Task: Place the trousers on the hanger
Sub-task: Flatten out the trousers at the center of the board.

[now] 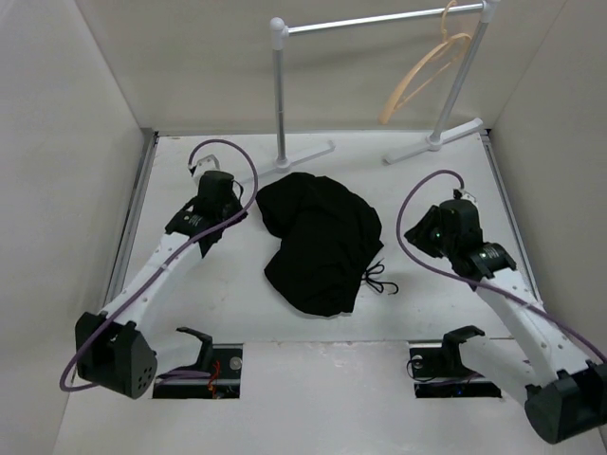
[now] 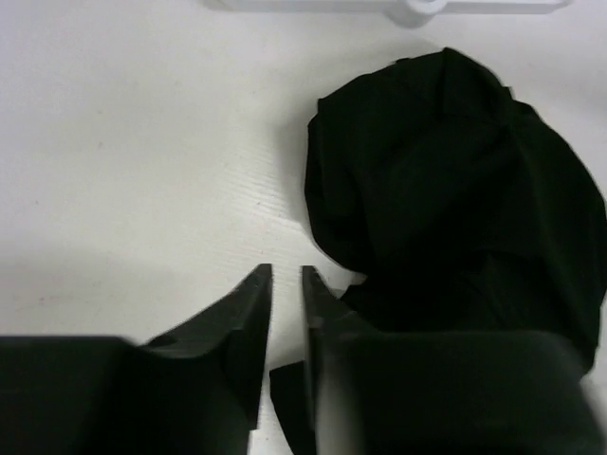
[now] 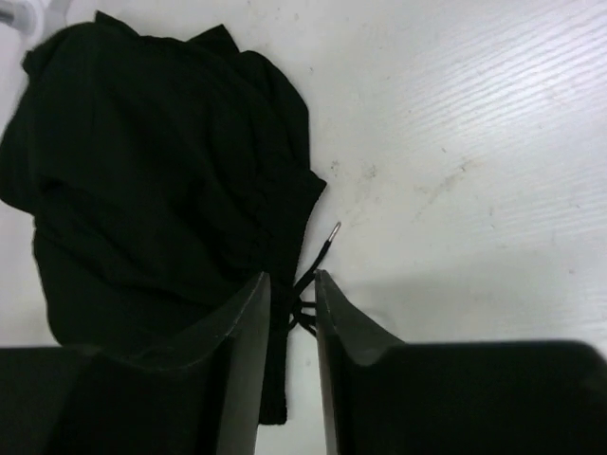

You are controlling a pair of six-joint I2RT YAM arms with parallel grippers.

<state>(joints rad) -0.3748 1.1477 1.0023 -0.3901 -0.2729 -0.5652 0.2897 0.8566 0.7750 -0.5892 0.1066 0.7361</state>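
Black soft-fabric trousers, heaped lengthwise far-to-near, are being flanked by left gripper and right gripper. Both are opening from nearly closed, empty.

The hanger's hook runs off the top edge of the top view. The trousers lie in a heap, so waist and legs cannot be told apart. The left wrist view cuts them off at the right edge, and the left gripper hides their near part. The drawstring passes behind the right gripper.
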